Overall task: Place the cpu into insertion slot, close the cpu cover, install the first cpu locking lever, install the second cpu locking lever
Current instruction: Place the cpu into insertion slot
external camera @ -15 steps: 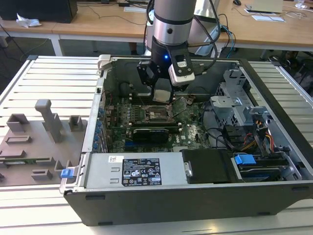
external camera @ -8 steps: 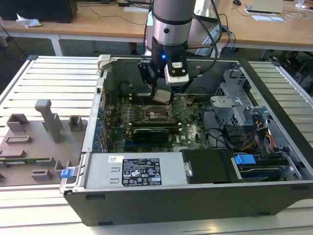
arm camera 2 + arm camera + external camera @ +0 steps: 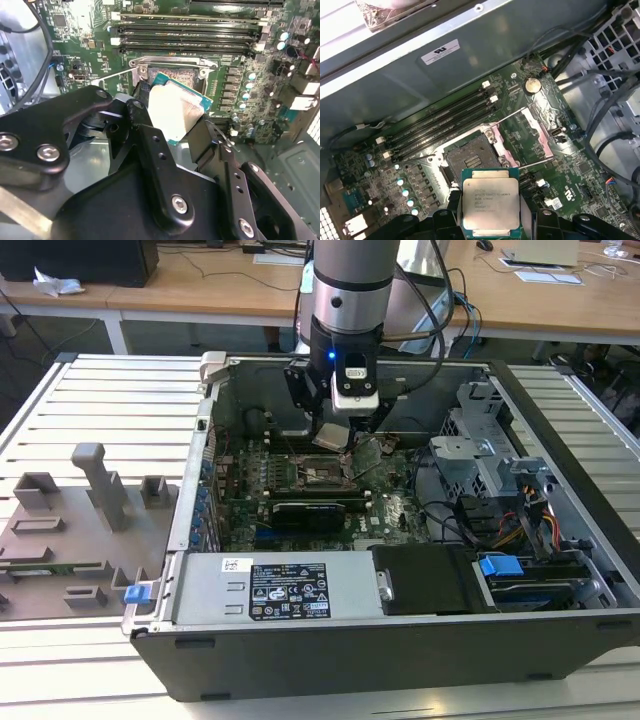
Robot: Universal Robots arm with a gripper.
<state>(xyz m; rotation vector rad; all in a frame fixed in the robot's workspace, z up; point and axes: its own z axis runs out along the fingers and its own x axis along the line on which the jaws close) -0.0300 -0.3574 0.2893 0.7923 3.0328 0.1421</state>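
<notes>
Claw (image 3: 172,120) tight around the cpu (image 3: 491,207), aloft over the bare insertion slot (image 3: 471,162).

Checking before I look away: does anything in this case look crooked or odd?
The cpu, gripped in the hand, is turned at an angle to the insertion slot, not square with it. The cpu cover is swung open; nothing looks damaged.

The exterior view stands well back and high, looking down into the open case (image 3: 400,640). Both wrist views hang close above the board (image 3: 85,30) (image 3: 580,165), sharing the slot (image 3: 172,75) (image 3: 470,160) and cpu (image 3: 175,110) (image 3: 490,202).
</notes>
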